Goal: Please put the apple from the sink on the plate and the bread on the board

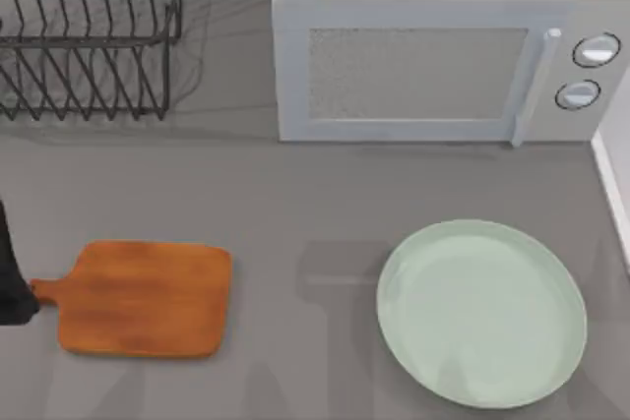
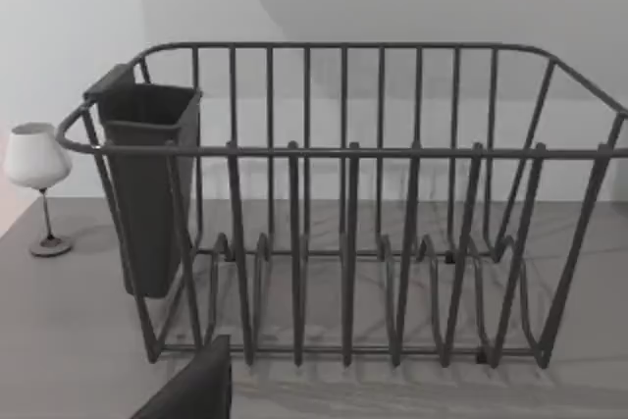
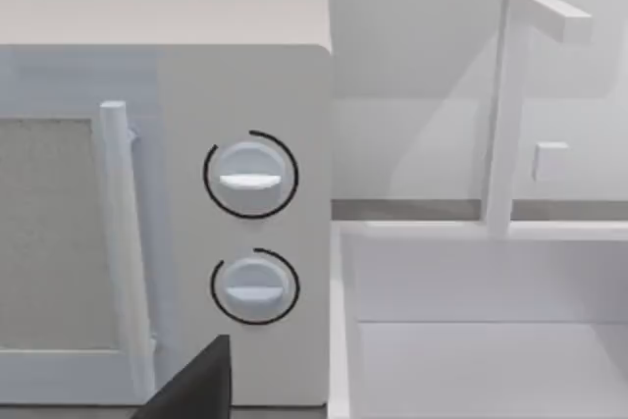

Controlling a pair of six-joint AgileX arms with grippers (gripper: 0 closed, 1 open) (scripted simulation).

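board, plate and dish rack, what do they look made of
The board looks like wood: orange-brown with faint grain streaks and a matte finish. The plate seems glazed ceramic or perhaps plastic: smooth pale green with a soft sheen, so the look leaves it open. The dish rack appears to be dark coated metal wire, given its thin bent rods; its side cup looks like matte dark plastic.
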